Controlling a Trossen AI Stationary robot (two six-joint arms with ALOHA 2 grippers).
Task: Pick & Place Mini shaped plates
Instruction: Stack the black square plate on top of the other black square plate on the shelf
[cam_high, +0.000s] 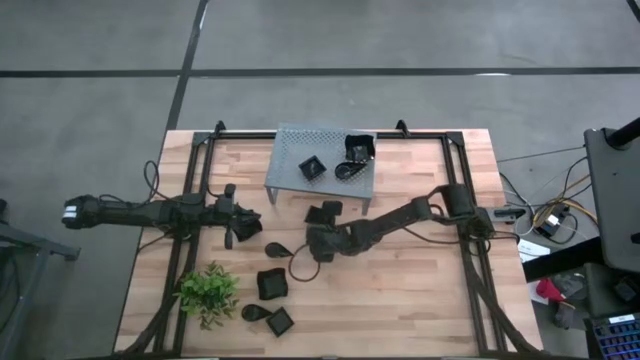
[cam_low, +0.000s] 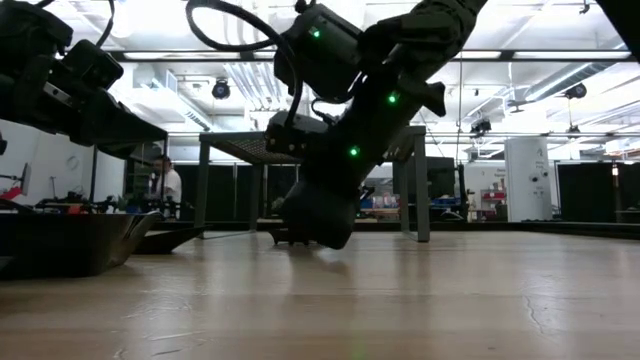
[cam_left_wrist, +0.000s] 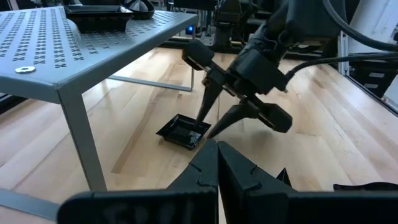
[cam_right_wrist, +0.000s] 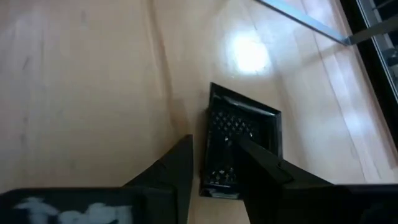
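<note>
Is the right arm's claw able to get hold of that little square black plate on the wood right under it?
Probably yes: the right gripper is open with its fingers straddling one edge of the square plate, and nothing blocks it.

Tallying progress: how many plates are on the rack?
3: small square plate mid-rack, larger square plate at a corner, teardrop plate beside it. Stacked ones may hide.

Table (cam_high: 420, 290) – pale planked wood, smooth sheen; rack (cam_left_wrist: 68, 56) – grey perforated metal, matt; square plate (cam_right_wrist: 242, 146) – black, glossy.
</note>
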